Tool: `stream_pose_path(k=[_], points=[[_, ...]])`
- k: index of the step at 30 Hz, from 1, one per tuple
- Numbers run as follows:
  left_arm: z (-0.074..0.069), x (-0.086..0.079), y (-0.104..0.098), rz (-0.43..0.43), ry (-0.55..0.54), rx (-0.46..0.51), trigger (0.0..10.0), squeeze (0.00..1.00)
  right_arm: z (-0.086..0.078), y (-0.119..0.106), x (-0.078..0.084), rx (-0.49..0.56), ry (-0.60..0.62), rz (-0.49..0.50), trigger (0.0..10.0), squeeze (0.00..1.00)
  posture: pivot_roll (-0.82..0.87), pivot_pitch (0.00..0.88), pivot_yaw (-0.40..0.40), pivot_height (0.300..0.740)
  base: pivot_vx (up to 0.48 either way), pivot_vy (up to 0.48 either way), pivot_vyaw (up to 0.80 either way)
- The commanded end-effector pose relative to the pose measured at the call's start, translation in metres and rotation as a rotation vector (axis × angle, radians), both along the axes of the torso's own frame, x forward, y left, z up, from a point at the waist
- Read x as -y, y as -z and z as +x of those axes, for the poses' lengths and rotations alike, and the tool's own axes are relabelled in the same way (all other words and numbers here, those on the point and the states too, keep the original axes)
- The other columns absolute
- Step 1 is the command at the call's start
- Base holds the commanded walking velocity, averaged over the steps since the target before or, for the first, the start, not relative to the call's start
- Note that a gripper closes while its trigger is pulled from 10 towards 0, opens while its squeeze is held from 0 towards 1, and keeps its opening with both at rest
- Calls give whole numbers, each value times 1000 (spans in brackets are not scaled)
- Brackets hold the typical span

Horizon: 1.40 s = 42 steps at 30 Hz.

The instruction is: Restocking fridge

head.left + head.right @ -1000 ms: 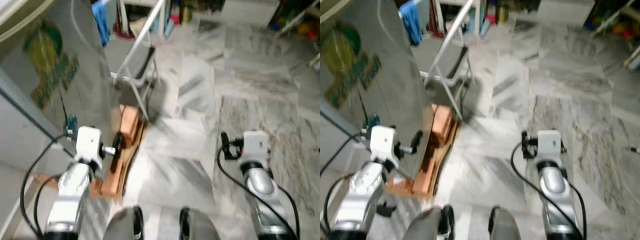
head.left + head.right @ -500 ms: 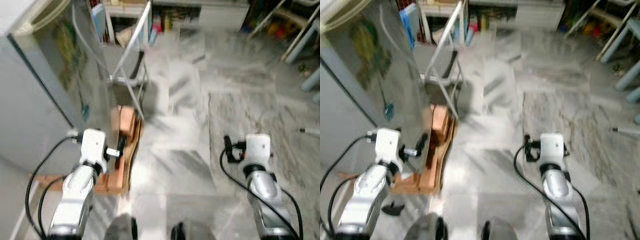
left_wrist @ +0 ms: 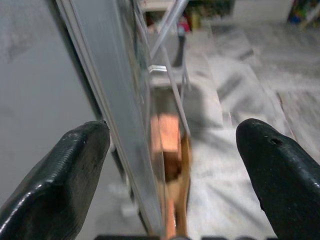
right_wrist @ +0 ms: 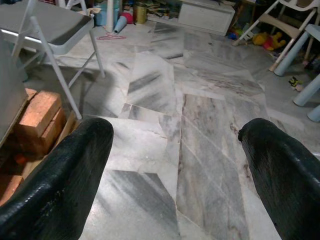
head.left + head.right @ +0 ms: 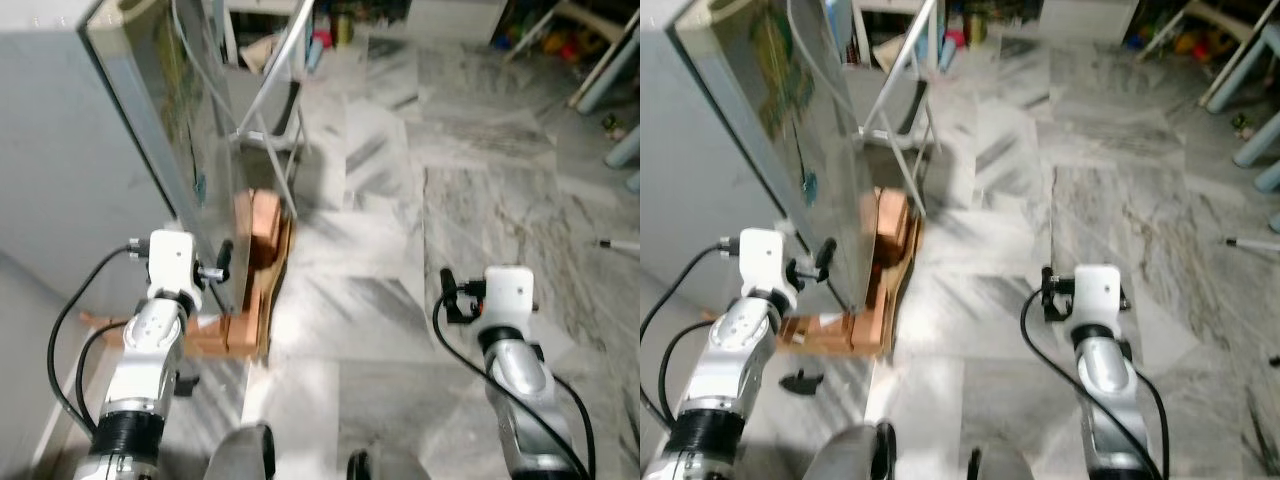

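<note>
Grey fridge [image 5: 60,150] now fills more of the robot's left side than a second ago.
Left gripper [image 3: 170,165] fingers spread wide beside its door edge, above bricks [image 5: 255,235]; right gripper [image 4: 175,165] fingers wide over marble floor [image 5: 480,200].

The scene is being viewed from the head, looking steeply down at the marble floor [image 5: 400,300]. The fridge door [image 3: 107,100] is being seen edge-on, close, between the left fingers [image 3: 55,180]. Floor is being framed between the right fingers [image 4: 55,180]; the bricks are being shared by all views.
</note>
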<state>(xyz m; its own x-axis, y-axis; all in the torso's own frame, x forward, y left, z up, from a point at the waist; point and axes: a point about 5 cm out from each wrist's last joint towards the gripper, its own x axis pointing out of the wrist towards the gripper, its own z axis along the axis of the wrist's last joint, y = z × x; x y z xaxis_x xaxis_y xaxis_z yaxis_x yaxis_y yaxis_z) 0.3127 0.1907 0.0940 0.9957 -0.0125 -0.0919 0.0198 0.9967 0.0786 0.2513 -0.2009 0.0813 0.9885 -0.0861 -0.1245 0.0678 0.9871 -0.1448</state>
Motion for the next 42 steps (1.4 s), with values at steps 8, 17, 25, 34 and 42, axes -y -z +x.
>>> stream_pose_path(k=[8, 17, 25, 34, 42], points=[[34, -4, -9, 46, -36, 21, 10000, 0, -15, -3, 2, -22, -19, -1, 10000, 0, -114, 140, -46, 740, 0, 0, 0], [53, -16, -21, 92, -183, 37, 10000, 0, -27, -7, 7, -43, -18, -12, 10000, 0, -169, 152, -54, 740, 0, 0, 0], [51, -16, -13, 99, -203, 8, 10000, 0, -28, -8, 6, -54, -31, -15, 10000, 0, -165, 153, -58, 740, 0, 0, 0], [63, -19, -27, 103, -295, 6, 10000, 0, -29, -8, 3, -71, -58, -5, 10000, 0, -169, 158, -64, 740, 0, 0, 0], [76, 0, -46, 69, -194, 33, 10000, 0, -45, -3, 9, -109, -59, -11, 10000, 0, -183, 159, -57, 740, 0, 0, 0]])
